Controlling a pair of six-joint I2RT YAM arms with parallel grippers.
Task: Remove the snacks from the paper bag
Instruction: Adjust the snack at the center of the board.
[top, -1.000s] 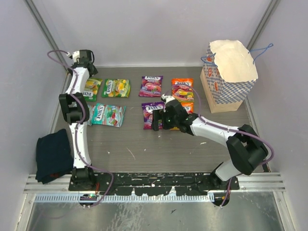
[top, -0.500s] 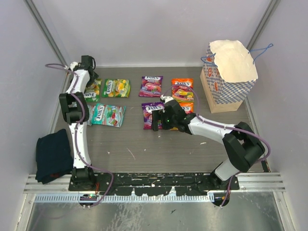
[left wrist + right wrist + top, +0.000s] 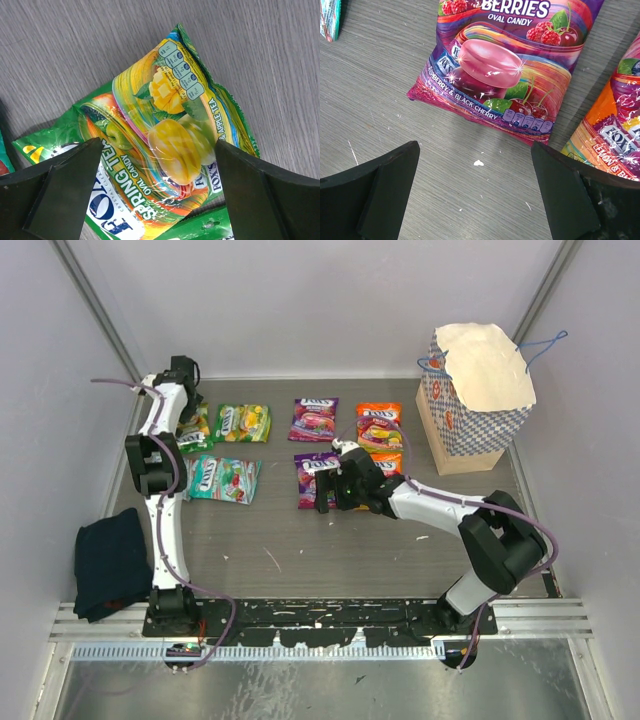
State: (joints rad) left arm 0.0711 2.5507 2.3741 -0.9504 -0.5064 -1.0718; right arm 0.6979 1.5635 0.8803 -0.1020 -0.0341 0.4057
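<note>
Several snacks lie flat on the table: a green packet (image 3: 192, 425) (image 3: 170, 130), a green-yellow one (image 3: 241, 423), a teal one (image 3: 222, 478), two purple ones (image 3: 314, 419) (image 3: 315, 480) and an orange one (image 3: 379, 425). My left gripper (image 3: 188, 405) (image 3: 159, 150) hovers open over the green packet, one finger on each side. My right gripper (image 3: 327, 502) (image 3: 475, 150) is open above bare table just in front of the near purple packet (image 3: 510, 65), holding nothing. The checkered paper bag (image 3: 470, 405) stands upright at the far right; its inside is hidden.
A dark blue cloth (image 3: 112, 562) lies at the near left edge. Another orange packet (image 3: 615, 130) sits right of my right gripper, partly under the arm. Grey walls close in the table on three sides.
The left wrist has shifted slightly to the right and nearer over the green packet. The right arm has barely moved. Both grippers stay open.
</note>
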